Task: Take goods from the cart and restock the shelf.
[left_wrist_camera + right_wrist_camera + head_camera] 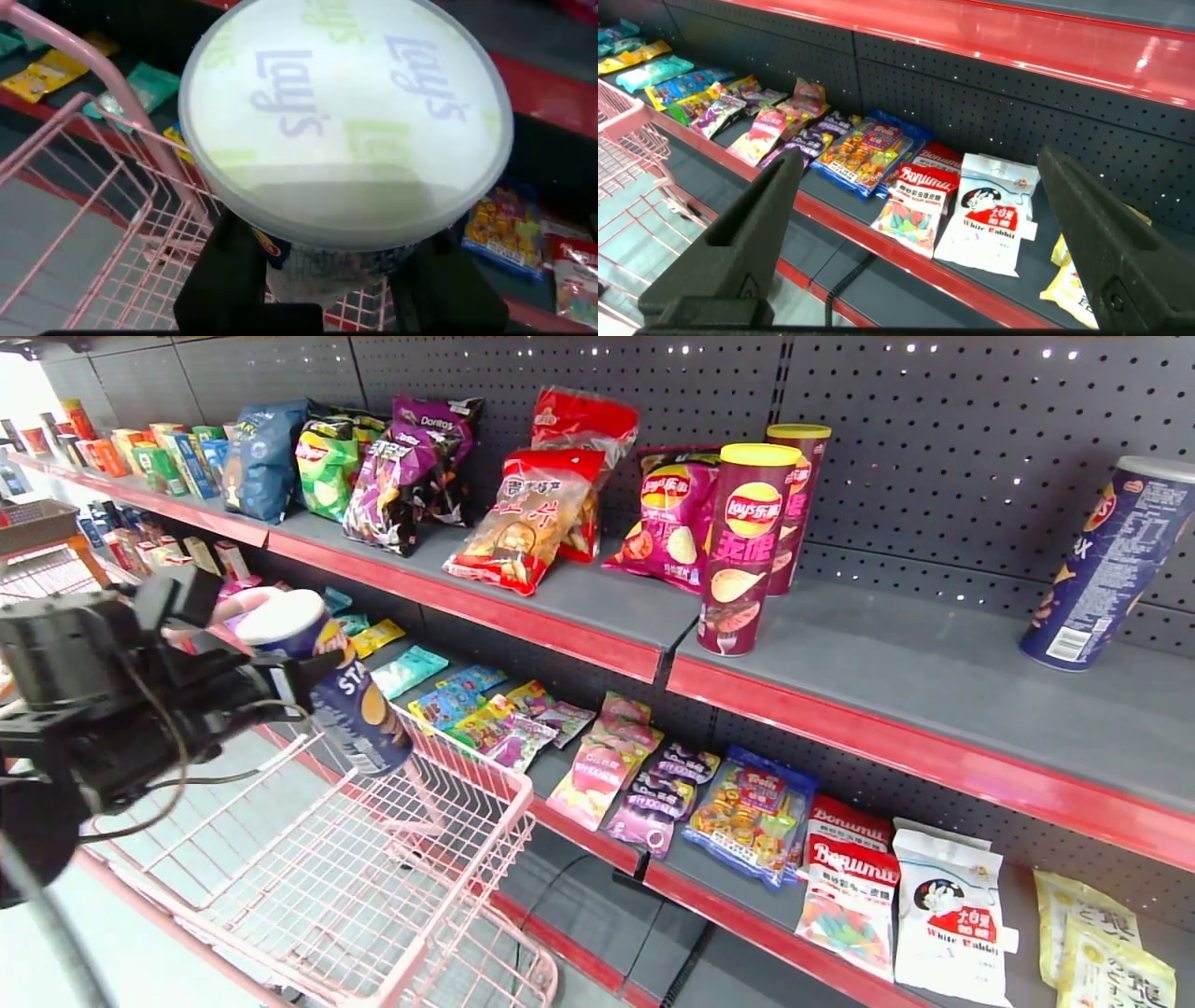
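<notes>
- Head view: the left gripper (266,658) sits at the left-centre of the frame, clamped around a blue chip can (359,709).
- The can is tilted, with its white lid toward the upper left and its base toward the lower right. The dark fingers (303,670) press on its upper body just below the lid.
- The can hangs above the pink wire cart (471,761), which occupies the lower left of the frame. It overlaps the cart's rim on the shelf side.
- Two purple cans (747,551) stand upright at the top centre on the upper shelf (934,681), and a second blue can (1106,565) leans at the right edge.
- Candy bags (747,812) lie flat on the lower shelf (719,882), in the centre and lower right.
- Left wrist view: the blue chip can (346,112) is seen lid-on. One dark finger stands on each side of its body under the lid, both touching it. The left gripper (332,280) grasps the can, and the cart (103,159) wire lies beyond.
- Right wrist view: the right gripper (924,252) has its two dark fingers (747,252) spread wide apart with nothing between them. Beyond them are the candy bags (868,154) on the lower shelf (831,233) and a corner of the cart (626,121).
</notes>
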